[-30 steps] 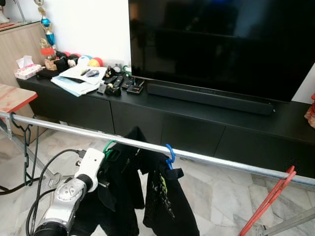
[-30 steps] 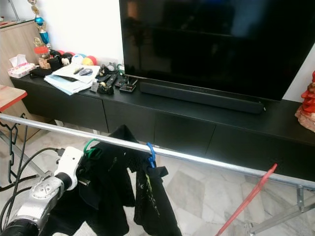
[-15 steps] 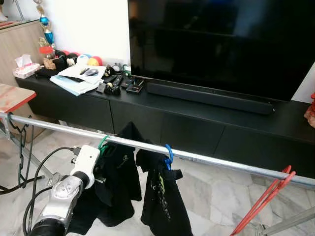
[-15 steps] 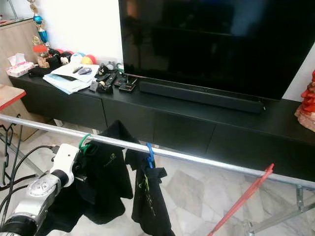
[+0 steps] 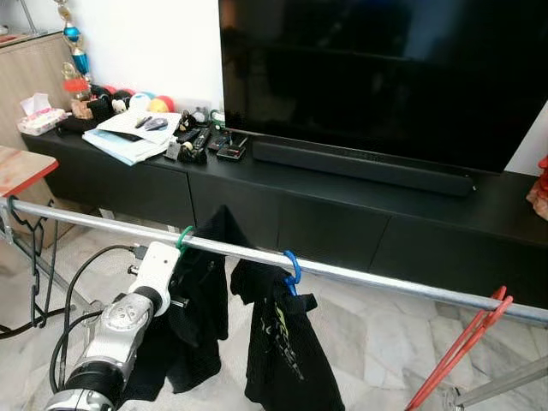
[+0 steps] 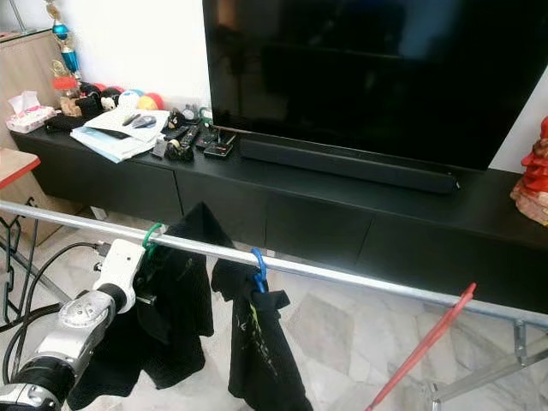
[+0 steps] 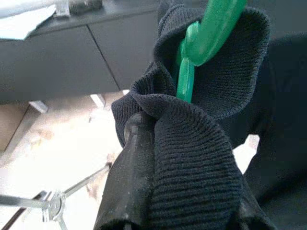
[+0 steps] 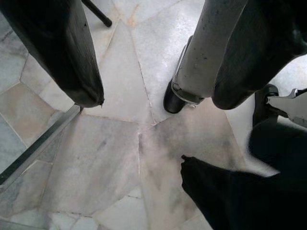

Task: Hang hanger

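Left hand point(image 7: 187, 191) is sitting just under the metal rail point(image 5: 368, 276), fingers point(image 7: 132, 177) pinching the collar of the black garment point(image 5: 201, 300) that's riding on the green hanger point(image 5: 183, 237). Green hook is reaching up from the hand and looking seated over the rail, so I'm judging the hang itself as basically done. What's remaining: letting go of the collar and pulling the hand down and clear without dragging the hook off. Next along the rail from the hand, a blue hanger point(image 5: 293, 267) is already carrying a second black shirt point(image 5: 287, 351), and well beyond that a red hanger point(image 5: 467, 347) is leaning off the rail's far end. Right hand point(image 8: 153, 62) is hanging idle, pointing at the marble floor point(image 8: 120, 163), fingers spread apart and carrying nothing.
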`<state>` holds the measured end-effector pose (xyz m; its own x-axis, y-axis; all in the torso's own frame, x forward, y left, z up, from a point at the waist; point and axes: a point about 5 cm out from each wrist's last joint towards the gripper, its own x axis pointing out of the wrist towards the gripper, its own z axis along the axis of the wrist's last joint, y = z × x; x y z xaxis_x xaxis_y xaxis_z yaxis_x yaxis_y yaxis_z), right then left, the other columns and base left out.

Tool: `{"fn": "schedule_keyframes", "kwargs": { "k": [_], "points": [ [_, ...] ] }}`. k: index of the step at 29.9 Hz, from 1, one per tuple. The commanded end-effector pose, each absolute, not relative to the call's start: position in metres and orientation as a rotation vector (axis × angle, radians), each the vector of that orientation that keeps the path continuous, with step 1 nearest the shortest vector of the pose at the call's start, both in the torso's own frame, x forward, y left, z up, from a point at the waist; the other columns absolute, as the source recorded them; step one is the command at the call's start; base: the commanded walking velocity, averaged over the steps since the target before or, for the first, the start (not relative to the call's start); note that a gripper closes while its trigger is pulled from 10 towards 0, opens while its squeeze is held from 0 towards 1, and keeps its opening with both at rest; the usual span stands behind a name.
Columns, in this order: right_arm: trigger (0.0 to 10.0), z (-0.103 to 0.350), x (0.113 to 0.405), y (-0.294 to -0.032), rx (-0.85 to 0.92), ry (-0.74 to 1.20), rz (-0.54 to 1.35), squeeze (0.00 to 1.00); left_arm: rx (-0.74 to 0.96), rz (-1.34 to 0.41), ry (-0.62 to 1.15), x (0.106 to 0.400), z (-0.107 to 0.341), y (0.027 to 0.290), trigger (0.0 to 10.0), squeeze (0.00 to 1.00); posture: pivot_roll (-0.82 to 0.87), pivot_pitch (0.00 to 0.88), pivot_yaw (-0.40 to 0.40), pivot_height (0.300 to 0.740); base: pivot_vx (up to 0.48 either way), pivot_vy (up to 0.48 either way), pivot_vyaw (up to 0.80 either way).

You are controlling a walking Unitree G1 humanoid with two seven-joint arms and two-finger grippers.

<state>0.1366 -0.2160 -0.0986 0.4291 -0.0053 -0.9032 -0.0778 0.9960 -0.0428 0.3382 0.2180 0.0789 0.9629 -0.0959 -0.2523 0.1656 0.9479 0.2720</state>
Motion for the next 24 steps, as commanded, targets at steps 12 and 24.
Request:
{"fn": "schedule_keyframes", "kwargs": {
  "k": [12,24],
  "points": [
    [10.0,-0.098,0.137,-0.217,-0.074,1.123,0.035,0.00,0.265,-0.103,0.283,0.333,0.067,0.219,10.0,0.08,0.13,0.000,-0.013,0.740,0.000,0.000,0.00],
    [10.0,-0.098,0.137,-0.217,-0.079,1.123,0.040,0.00,0.191,-0.072,0.165,0.327,0.074,0.221,10.0,0.91,0.13,0.000,-0.013,0.740,0.000,0.000,0.00]
  ]
}}
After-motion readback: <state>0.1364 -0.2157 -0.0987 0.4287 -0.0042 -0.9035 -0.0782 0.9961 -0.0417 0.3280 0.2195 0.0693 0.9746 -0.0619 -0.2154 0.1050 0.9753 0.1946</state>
